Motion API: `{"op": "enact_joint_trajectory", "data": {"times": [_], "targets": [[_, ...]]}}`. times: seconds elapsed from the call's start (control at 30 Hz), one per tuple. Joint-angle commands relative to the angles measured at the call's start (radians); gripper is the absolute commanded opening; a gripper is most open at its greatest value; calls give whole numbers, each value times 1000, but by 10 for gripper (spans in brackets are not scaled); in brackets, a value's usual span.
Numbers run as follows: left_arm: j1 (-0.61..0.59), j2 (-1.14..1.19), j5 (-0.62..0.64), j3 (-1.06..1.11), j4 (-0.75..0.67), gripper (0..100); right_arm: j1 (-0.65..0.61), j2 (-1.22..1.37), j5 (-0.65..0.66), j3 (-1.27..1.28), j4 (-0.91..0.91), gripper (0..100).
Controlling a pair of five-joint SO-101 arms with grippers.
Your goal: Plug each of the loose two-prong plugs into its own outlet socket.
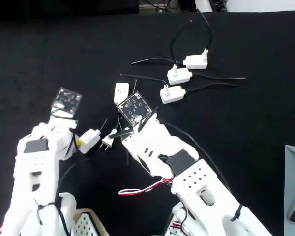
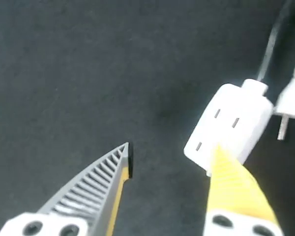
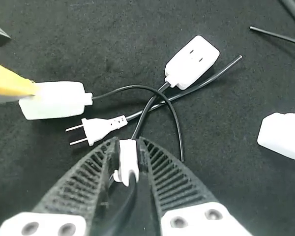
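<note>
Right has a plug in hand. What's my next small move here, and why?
Probably close the left gripper on the outlet socket to steady it: its jaws stand open, only the yellow finger touching the socket, while the right gripper holds a plug close by.

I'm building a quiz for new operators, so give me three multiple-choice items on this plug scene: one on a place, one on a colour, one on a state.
1. Where is the loose two-prong plug? A in a gripper; B lying free beside an outlet socket; C plugged into a socket.
2. What colour is the finger of the left gripper touching that socket? A yellow; B red; C blue.
3. The right gripper is: A open; B shut on a white connector; C shut on nothing.
Answers: B, its prongs are bare; A, a yellow tip meets the white socket; B, both fingers clamp the connector.
</note>
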Motion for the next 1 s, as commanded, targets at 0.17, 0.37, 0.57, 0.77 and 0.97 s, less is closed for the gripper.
{"op": "enact_joint_trajectory", "data": {"times": [0.17,0.37,0.57,0.77,0.97], "targets": [[102,199,-9,-97,-18,257,6,1,-9,-36,-15,11],[114,241,-8,-97,-26,254,6,1,-9,-35,-15,11],[217,287,63,-97,-66,253,6,1,-9,-35,-15,11],[189,287,77,-165,-21,253,6,1,-9,-35,-15,11],[119,287,69,-228,31,255,6,1,-9,-35,-15,11]]}}
